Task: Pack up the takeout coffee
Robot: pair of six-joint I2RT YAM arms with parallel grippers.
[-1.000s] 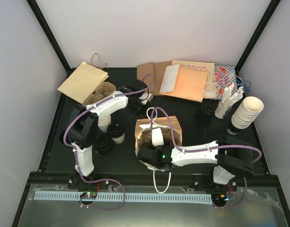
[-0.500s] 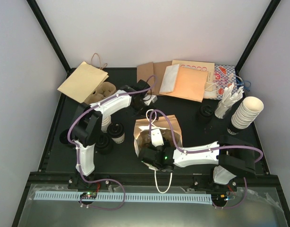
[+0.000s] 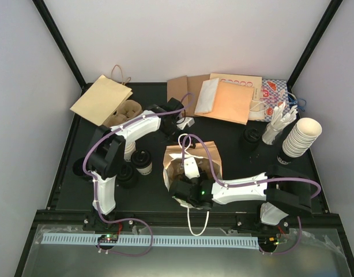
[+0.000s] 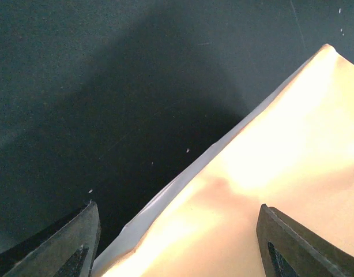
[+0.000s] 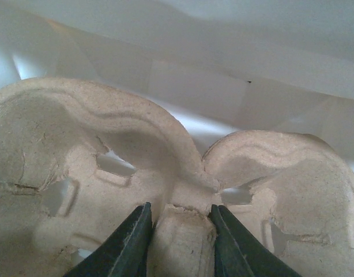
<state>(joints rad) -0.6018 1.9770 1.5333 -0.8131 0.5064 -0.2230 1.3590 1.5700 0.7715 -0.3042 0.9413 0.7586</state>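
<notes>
One lidded cup (image 3: 143, 162) stands left of the open brown bag (image 3: 210, 154). A second black lid (image 3: 127, 174) sits beside it, its cup hidden. My right gripper (image 3: 184, 180) is at the bag's mouth. In the right wrist view it (image 5: 180, 228) is shut on the centre post of the brown pulp tray (image 5: 79, 173), with the bag's white lining behind. My left gripper (image 3: 184, 122) hovers beyond the bag's far edge. In the left wrist view it (image 4: 177, 213) is open and empty over a tan paper corner (image 4: 281, 156) with a white edge.
A second pulp tray (image 3: 122, 112) and a flat kraft bag (image 3: 102, 99) lie at the back left. Paper bags and envelopes (image 3: 232, 99) lie along the back. A stack of lidless cups (image 3: 301, 137), cutlery packets (image 3: 278, 124) and black lids (image 3: 250, 137) stand at the right.
My left gripper has moved right, toward the bag's far edge. My right gripper has stayed almost still at the bag's mouth with the tray.
</notes>
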